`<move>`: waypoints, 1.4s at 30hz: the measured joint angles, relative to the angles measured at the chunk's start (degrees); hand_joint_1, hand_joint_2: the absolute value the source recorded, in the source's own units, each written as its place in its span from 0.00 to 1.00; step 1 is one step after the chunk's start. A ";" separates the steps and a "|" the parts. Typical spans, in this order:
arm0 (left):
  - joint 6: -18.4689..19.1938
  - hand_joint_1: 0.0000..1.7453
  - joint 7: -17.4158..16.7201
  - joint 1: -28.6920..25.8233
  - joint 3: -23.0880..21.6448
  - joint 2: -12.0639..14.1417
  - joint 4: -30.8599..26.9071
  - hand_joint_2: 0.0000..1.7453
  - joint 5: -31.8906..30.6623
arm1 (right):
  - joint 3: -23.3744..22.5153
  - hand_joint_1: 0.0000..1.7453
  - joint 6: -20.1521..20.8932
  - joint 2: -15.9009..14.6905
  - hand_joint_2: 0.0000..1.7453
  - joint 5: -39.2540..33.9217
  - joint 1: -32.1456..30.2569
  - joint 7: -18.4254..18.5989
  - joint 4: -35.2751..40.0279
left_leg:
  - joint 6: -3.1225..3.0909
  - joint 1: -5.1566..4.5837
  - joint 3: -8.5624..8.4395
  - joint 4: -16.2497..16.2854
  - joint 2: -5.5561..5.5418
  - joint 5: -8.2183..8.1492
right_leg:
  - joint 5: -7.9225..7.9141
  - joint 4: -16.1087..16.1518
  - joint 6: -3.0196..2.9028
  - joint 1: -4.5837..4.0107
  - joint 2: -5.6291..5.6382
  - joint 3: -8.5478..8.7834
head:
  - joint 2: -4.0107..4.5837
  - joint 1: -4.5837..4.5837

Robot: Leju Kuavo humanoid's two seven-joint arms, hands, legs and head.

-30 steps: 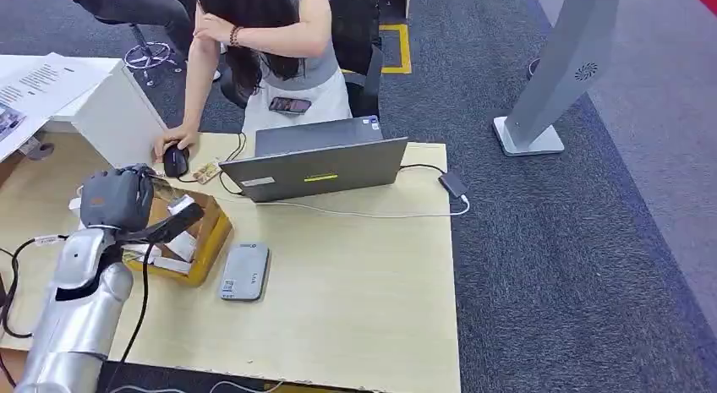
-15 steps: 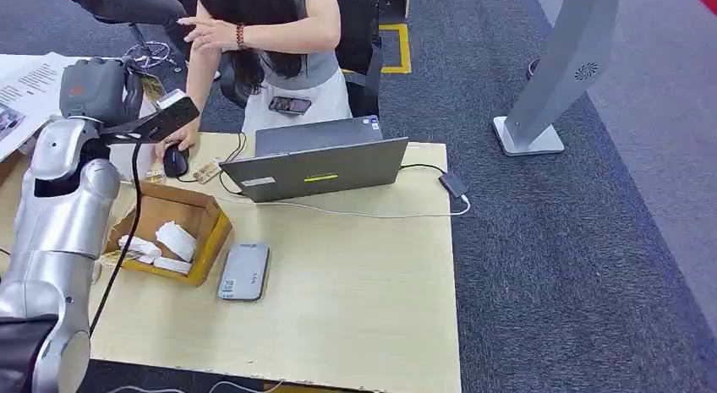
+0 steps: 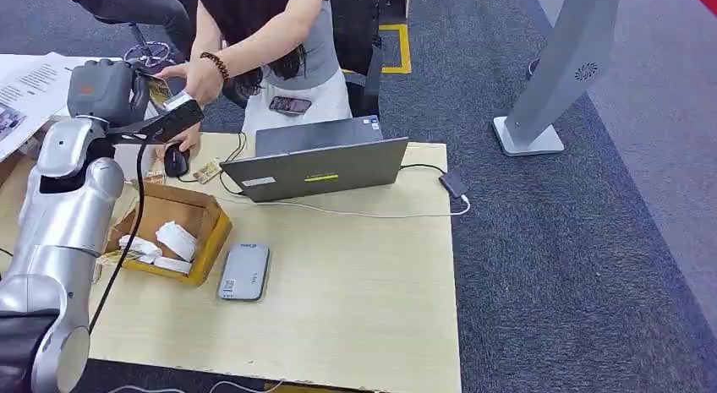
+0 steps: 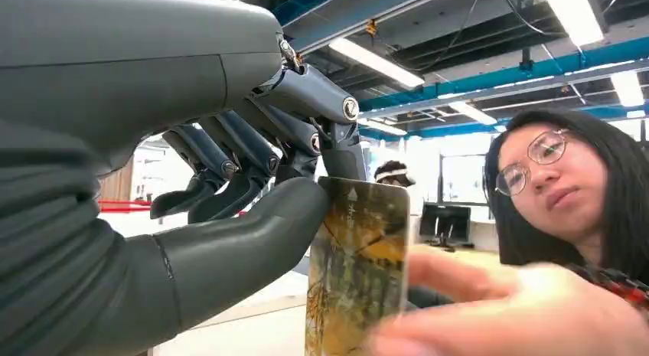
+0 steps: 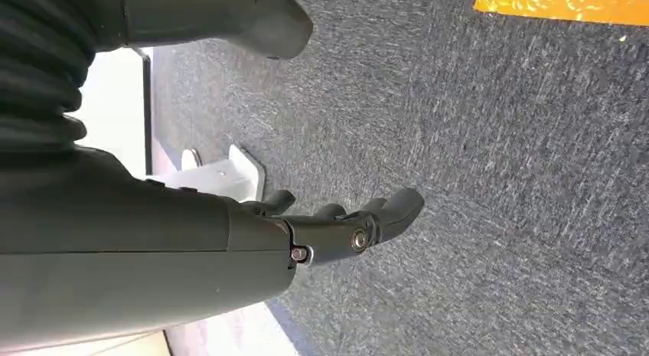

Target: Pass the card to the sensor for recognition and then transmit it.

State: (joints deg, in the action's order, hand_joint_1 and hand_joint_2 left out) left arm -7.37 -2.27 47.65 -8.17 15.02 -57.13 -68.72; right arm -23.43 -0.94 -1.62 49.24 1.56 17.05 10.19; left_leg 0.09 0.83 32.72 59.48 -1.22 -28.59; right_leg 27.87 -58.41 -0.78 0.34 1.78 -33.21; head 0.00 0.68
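The yellow-patterned rectangular card (image 4: 356, 272) is pinched by the left hand (image 4: 252, 210) and touched by a person's hand (image 3: 200, 79). The right hand (image 5: 337, 226) is held slack, fingers loosely apart, holding nothing.

Head view evenly bright, shadows soft. Left wrist view backlit by ceiling strip lights (image 4: 379, 63); person's hand (image 4: 520, 310) motion-blurred. Right wrist view sharp, carpet (image 5: 497, 142) evenly lit.
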 joint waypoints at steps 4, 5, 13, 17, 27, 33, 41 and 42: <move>-0.13 1.00 -0.26 0.25 -0.33 0.07 0.42 1.00 0.02 | -0.02 0.00 0.00 0.00 1.00 0.17 0.01 0.00 0.00 | 0.00 0.00 0.01 0.00 0.00 0.00 | 0.00 0.00 0.00 0.00 0.00 0.00 | 0.00 0.00; -0.22 1.00 -0.33 0.26 -0.35 0.11 0.52 1.00 0.09 | -0.02 0.00 0.00 0.00 1.00 0.33 0.00 0.00 0.00 | 0.00 0.00 0.01 0.00 0.00 0.00 | 0.00 0.00 0.00 0.00 0.00 0.00 | 0.00 0.00; -1.01 1.00 -0.50 0.28 -0.42 0.50 1.55 1.00 0.15 | -0.09 0.00 0.09 0.00 1.00 0.59 0.01 -0.07 0.00 | 0.00 0.00 0.01 0.00 0.00 0.00 | 0.00 0.00 0.00 0.00 0.00 0.00 | 0.00 -0.02; -1.05 1.00 -0.50 0.28 -0.44 0.52 1.81 1.00 0.15 | -0.09 0.00 0.07 0.00 1.00 0.59 0.01 -0.07 0.00 | 0.00 0.00 0.01 0.00 0.00 0.00 | 0.00 0.00 0.00 0.00 0.00 0.00 | 0.00 -0.02; -2.93 0.00 -1.33 0.26 -0.46 0.52 3.50 1.00 -0.87 | -0.83 0.00 -0.02 0.00 1.00 1.35 0.03 0.00 0.00 | 0.00 0.00 0.02 0.00 0.00 0.00 | 0.00 0.00 0.00 0.00 0.00 0.00 | 0.00 0.02; -3.32 0.00 -1.75 0.20 -0.63 0.50 4.59 1.00 -1.31 | -1.11 0.00 -0.09 0.00 1.00 1.64 0.03 0.00 0.00 | 0.00 0.00 0.02 0.00 0.00 0.00 | 0.00 0.00 0.00 0.00 0.00 0.00 | 0.00 -0.02; -6.10 0.00 -0.76 -6.94 -0.66 1.57 -0.88 1.00 -1.95 | -2.21 0.00 -0.85 0.02 1.00 1.60 0.00 0.07 -0.02 | 0.00 -0.03 0.04 -0.01 0.06 -0.01 | 0.01 0.00 0.00 0.03 0.04 -0.03 | 0.00 -0.02; -6.08 0.00 -0.76 -7.61 -0.66 1.77 -1.77 1.00 -1.95 | -2.38 0.00 -0.85 0.02 1.00 1.60 0.01 0.07 0.00 | 0.00 -0.03 0.05 -0.01 0.05 -0.01 | 0.02 0.00 0.01 0.03 0.02 -0.03 | 0.00 -0.02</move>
State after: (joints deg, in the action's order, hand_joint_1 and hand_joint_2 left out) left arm -13.44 -3.04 40.04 -8.83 16.79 -58.90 -70.66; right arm -25.81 -1.79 -1.60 50.84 1.58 17.11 10.19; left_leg 0.09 0.80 32.77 59.47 -1.17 -28.60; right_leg 27.88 -58.41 -0.77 0.37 1.80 -33.24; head 0.00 0.66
